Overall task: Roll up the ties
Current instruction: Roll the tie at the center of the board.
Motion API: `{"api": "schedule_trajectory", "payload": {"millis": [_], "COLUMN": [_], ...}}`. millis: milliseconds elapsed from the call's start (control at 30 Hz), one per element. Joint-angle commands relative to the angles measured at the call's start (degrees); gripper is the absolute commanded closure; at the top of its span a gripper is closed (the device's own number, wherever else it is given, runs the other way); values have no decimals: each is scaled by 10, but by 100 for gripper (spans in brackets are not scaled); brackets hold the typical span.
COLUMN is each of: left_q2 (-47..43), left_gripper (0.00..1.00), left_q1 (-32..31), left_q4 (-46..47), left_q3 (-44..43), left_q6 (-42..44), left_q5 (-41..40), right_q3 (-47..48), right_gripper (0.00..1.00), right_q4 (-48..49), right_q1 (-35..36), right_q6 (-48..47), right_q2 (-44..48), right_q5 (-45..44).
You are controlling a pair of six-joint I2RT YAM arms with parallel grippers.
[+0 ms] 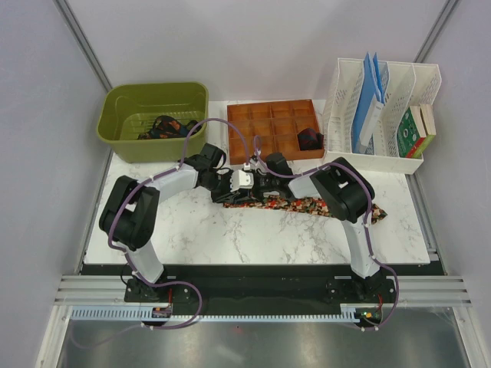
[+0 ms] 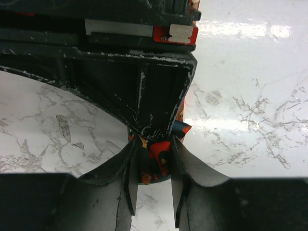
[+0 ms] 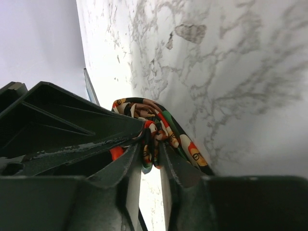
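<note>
Top external view, item list.

1. Speckled tie [image 1: 307, 205]: a long strip across the middle of the marble table [image 1: 230, 238]. One end reaches toward the right edge of the frame. The other is bunched at frame centre, where both arms meet.
2. Left gripper [image 2: 154, 168]: in the left wrist view its fingers are drawn close, pinching a small wad of the red-and-orange fabric just above the table.
3. Right gripper [image 3: 150, 156]: in the right wrist view it is likewise nipped onto a fold of the same tie, with loose fabric looping out beyond the fingertips.
4. Green bin [image 1: 115, 126], upper left: holds a heap of dark ties [image 1: 165, 126].
5. Wooden tray [image 1: 253, 123], upper centre: one small dark roll [image 1: 309, 139] sits in a right-hand compartment.
6. White file rack [image 1: 345, 146], upper right.

Step in hand, by judgement: the roll is only being started at the bunched end, and most of the strip lies flat and unrolled.

Next move calls for turning the gathered end over onto itself. One gripper should hold the core firm while the other feeds fabric, since soft cloth may slip or loosen.
</note>
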State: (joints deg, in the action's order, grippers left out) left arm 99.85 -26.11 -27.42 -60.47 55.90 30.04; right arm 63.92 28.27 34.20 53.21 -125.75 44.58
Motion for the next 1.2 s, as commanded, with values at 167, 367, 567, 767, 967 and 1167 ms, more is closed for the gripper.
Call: {"api": "schedule_trajectory", "payload": {"millis": [167,367,567,767,967,1167], "left_q2": [66,74,75,78,79,79], "left_gripper": [67,69,67,66,66,63], "left_q1": [-10,-11,-11,-13,-18,-19], "left_q4": [-25,-30,-31,-30,-31,-32], "left_q3": [-4,-12,-16,-23,-33,-37], "left_q6": [-26,-30,-44,-56,-72,-83], "left_q5": [-51,-52,-57,-66,-75,-79], "right_q3": [7,-4,-5,9,23,29], "right_gripper": [56,52,44,46,53,85], "right_q4": [-60,-67,-28,-38,-48,-83], "right_q1": [-18,-20,-11,-2,4,6], "right_q6": [-10,8,58,60,54,18], "right_q2": [74,80,52,31,22,9], "right_q5": [14,7,-12,-26,-30,-32]}}
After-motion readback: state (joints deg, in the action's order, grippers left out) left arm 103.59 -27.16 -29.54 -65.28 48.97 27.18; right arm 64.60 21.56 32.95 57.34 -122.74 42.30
